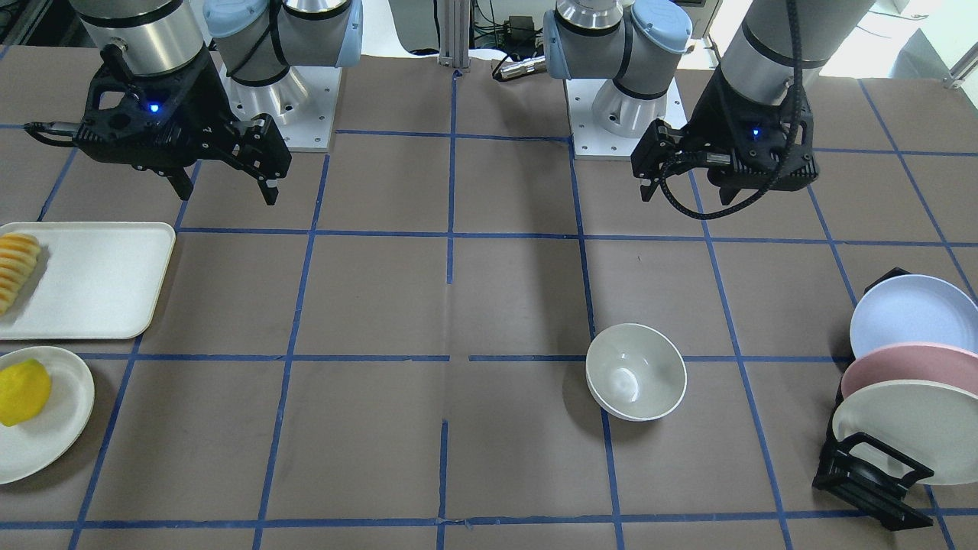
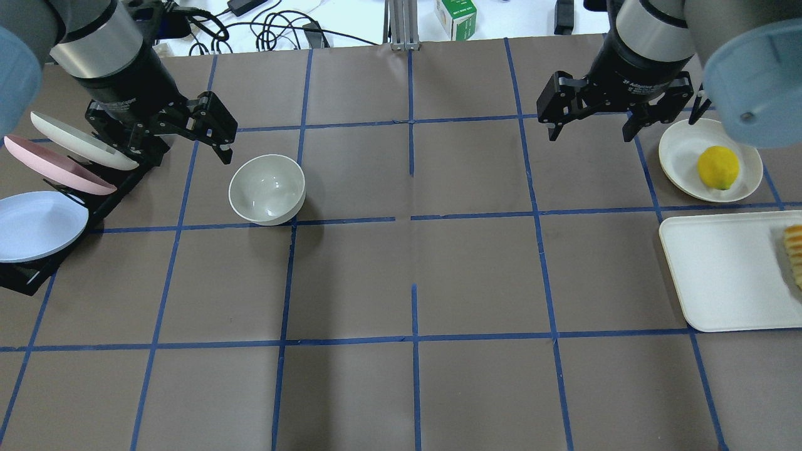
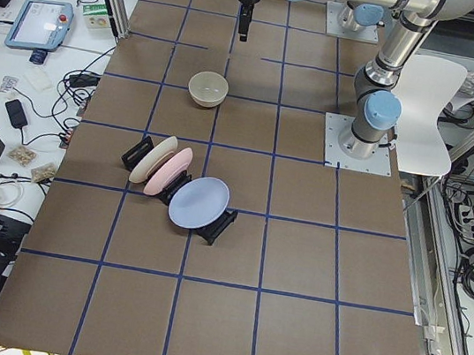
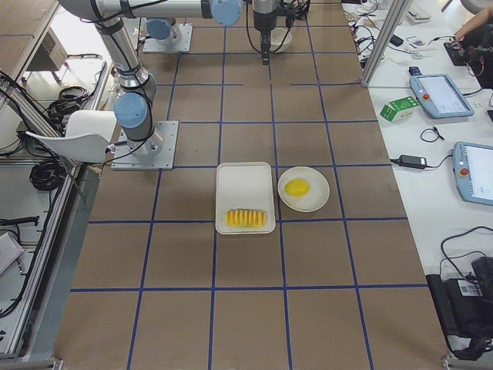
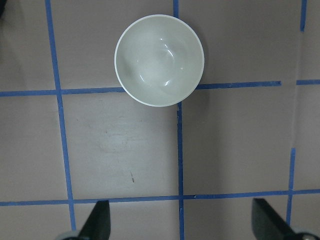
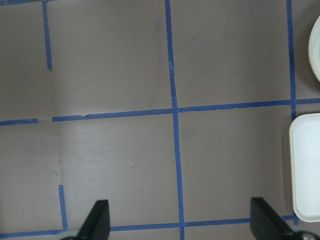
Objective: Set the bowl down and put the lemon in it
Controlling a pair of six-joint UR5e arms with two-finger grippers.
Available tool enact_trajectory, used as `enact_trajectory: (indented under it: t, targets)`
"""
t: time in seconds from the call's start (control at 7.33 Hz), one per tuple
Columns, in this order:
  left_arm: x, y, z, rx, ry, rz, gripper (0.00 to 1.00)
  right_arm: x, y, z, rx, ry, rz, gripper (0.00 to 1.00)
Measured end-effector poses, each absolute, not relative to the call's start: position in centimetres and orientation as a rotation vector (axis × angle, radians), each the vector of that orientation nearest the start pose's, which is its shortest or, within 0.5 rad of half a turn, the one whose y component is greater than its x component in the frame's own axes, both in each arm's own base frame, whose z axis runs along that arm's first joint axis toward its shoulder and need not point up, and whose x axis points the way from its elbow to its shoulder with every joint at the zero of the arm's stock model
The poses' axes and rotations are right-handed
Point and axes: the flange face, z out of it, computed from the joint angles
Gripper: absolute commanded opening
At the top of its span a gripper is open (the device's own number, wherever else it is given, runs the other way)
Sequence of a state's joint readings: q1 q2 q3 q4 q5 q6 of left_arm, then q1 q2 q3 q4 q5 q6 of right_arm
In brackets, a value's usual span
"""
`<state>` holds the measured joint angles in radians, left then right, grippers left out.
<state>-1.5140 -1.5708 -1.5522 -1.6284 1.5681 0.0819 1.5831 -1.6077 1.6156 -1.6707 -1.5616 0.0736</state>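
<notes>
The off-white bowl (image 1: 636, 372) stands upright and empty on the brown table, also seen in the overhead view (image 2: 267, 189) and the left wrist view (image 5: 159, 60). My left gripper (image 2: 182, 150) is open and empty, held above the table just behind and to the left of the bowl. The yellow lemon (image 2: 718, 167) lies on a flat off-white plate (image 2: 680, 150) at the far right, and shows in the front view (image 1: 23, 392). My right gripper (image 2: 590, 133) is open and empty, held above the table to the left of that plate.
A white rectangular tray (image 2: 720, 275) with a ridged golden bread roll (image 2: 794, 250) lies beside the lemon's plate. A black dish rack (image 2: 25, 275) with blue, pink and cream plates stands at the table's left edge, close to my left gripper.
</notes>
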Motion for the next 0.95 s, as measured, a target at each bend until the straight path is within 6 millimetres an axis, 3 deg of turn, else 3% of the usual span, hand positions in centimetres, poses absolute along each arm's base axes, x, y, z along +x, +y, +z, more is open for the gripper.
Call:
enact_trajectory:
  t: [0.68,0.82,0.95]
  targets:
    - [-9.8,-49.9,48.6,0.034,3.139,0.065,1.0,13.8,-48.8,48.5,0.103,3.132,-0.119,1.0]
    - [-8.9,-50.2,48.5,0.01,3.141,0.064,1.0,12.7,-49.7,47.5,0.1,3.155,-0.091,1.0]
    - [-7.5,-50.9,48.2,-0.031,3.145,0.062,1.0,9.8,-50.8,46.8,0.125,3.174,-0.065,1.0]
